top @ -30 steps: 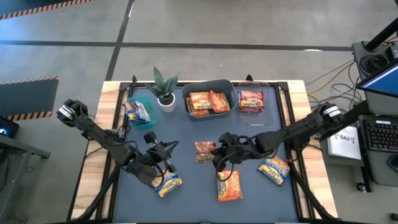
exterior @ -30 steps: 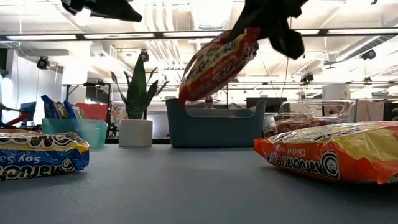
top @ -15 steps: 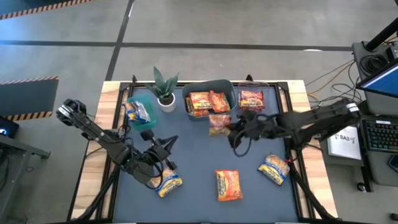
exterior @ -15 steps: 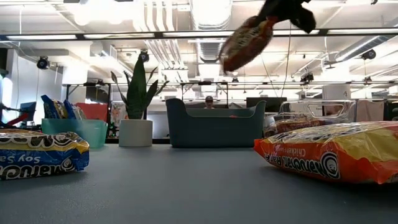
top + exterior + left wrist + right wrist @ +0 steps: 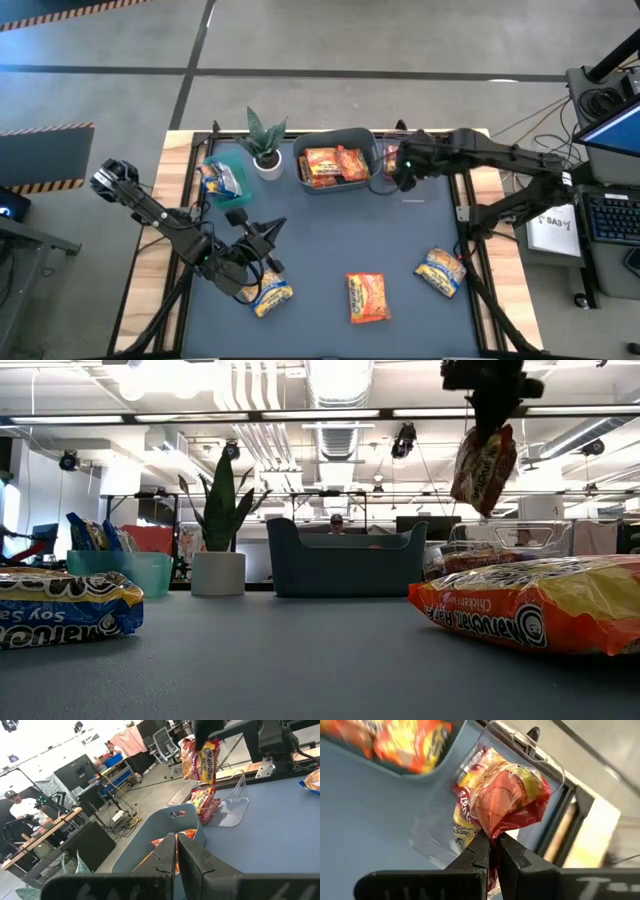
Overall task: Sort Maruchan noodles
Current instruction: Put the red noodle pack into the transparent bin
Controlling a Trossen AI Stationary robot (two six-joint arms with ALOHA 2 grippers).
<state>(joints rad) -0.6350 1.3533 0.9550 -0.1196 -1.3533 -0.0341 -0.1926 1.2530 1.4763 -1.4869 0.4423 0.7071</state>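
Observation:
My right gripper is shut on a red-and-white noodle packet, which hangs in the air over the clear bin at the table's far right. Another red packet lies in that bin. The grey bin holds orange packets, and the teal bin holds blue ones. Two blue packets and an orange packet lie flat on the mat. My left gripper is shut on nothing, raised above the near-left mat beside a blue packet. My right gripper pinches the packet's crumpled end between its two fingers. The fingers come from above, slanting down. The packet hangs below them, lifted clear, above the clear bin.
A potted green plant stands between the teal and grey bins at the far edge. The middle of the dark mat has free room. A person sits in the room beyond the table.
My right gripper has carried the red packet up from the middle of the table toward the far right edge, over the clear bin, and has tipped to point more downward. The packet, tilted before, now hangs straight below the fingers.

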